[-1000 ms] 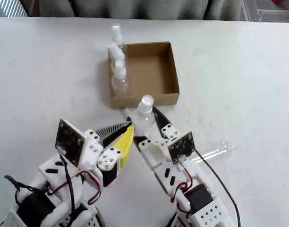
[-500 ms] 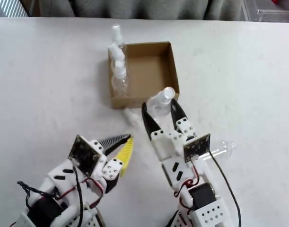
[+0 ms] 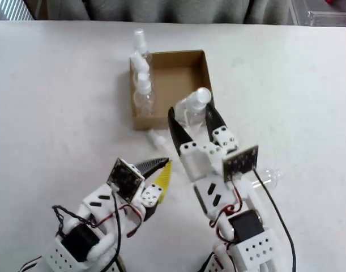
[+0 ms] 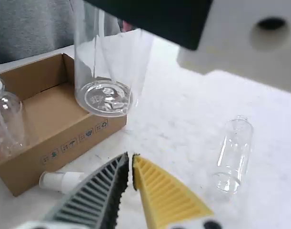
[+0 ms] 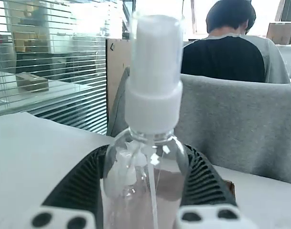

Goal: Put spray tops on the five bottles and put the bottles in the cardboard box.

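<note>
1. In the past second the right gripper [image 3: 191, 113] has carried the capped bottle [image 3: 192, 106] up the frame, from the table just in front of the box [image 3: 204, 73] to a spot over the box's near wall, right of centre.
2. The left gripper [image 3: 161, 166] has backed away from that bottle toward the lower centre of the high view.
3. This suggests the capping of this bottle is finished and it is about to be lowered into the box. It would join the three capped bottles [image 3: 142, 85] standing along the box's left wall.
4. Work probably remains: a loose spray top [image 3: 156, 137] lies on the table just below the box, and an uncapped bottle [image 3: 264, 178] lies on its side at the right, beside the right arm.
5. The right arm reaches up the frame, and its black fingers pinch the bottle's body from both sides. The bottle hangs in the air, leaning a little.
6. The left arm is folded low, with its black and yellow fingers pressed nearly together around nothing and pointing right and slightly up the frame.
</note>
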Tool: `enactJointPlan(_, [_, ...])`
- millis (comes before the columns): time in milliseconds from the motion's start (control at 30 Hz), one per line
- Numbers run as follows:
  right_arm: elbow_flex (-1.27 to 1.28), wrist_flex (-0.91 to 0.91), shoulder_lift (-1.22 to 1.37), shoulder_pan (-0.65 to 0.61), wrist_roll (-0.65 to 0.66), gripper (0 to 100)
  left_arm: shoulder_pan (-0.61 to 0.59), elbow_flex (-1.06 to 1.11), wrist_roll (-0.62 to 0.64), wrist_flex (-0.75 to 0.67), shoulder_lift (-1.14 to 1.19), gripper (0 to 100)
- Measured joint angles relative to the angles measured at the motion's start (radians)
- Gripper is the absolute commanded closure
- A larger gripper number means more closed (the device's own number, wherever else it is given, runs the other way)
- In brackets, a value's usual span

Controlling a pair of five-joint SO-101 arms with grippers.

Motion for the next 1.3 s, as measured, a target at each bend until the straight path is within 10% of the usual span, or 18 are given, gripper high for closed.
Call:
enactJointPlan(800, [-0.094,0.031,0.344,-0.149,0.002,98.2,-0.132,0.075,0.002,-0.181,0.002,98])
enactJointPlan(1300, [-0.196,0.057,0.354,0.061,0.002,98.2,-0.160,0.075,-0.003,-0.153,0.002,98])
